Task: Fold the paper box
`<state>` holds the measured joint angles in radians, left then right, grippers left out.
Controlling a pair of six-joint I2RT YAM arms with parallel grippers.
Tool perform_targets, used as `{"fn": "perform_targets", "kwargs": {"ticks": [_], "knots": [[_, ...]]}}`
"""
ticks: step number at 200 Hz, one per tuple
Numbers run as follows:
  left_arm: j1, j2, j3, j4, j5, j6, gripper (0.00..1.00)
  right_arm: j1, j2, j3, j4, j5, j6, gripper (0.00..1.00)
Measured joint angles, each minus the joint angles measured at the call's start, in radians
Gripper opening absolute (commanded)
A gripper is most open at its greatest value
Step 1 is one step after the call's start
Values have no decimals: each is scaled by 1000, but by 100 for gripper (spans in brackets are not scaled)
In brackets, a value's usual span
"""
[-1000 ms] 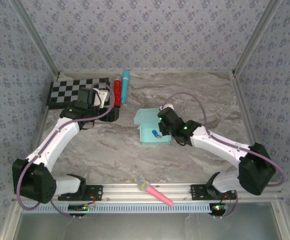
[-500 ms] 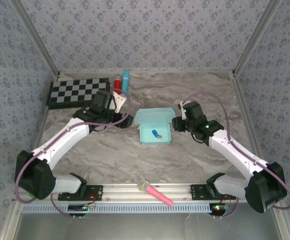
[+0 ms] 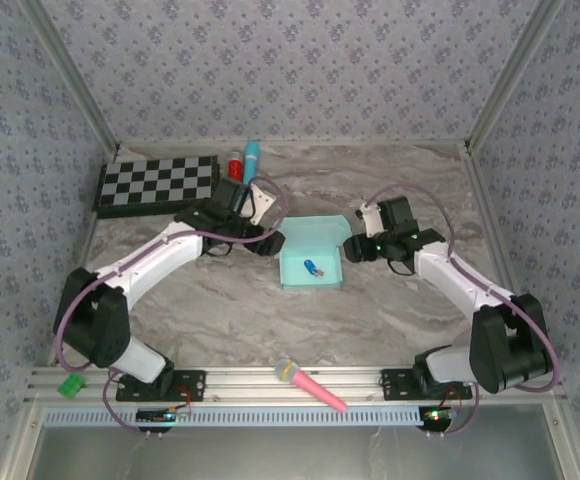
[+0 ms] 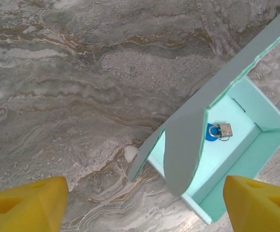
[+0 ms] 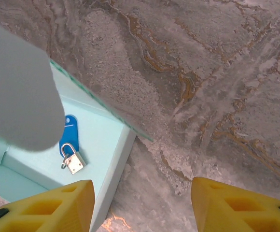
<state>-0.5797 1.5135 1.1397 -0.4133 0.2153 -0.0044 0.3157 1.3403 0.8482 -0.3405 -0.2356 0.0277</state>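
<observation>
The paper box (image 3: 311, 262) sits open in the middle of the table (image 3: 220, 300), lid flap raised at the far side; inside lies a small padlock (image 5: 74, 163) with a blue tag (image 5: 68, 129); left gripper (image 4: 145, 203) beside the box's left edge, fingers spread, empty; right gripper (image 5: 142, 205) by its right wall, likewise released.

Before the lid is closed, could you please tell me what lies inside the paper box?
Inside the paper box lie a small silver padlock and a blue tag, touching. A raised flap hides part of the floor in the left wrist view.
</observation>
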Motion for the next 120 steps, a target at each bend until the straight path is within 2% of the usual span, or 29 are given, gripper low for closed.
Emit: {"fn": "perform_targets", "kwargs": {"ticks": [59,120], "knots": [[-3,62,43,11,18,-2,73,-19,46,32,52,-40,-42,56],[-3,67,45,22,36,-16,69,-20,100,81,61,-81,-70,53]]}}
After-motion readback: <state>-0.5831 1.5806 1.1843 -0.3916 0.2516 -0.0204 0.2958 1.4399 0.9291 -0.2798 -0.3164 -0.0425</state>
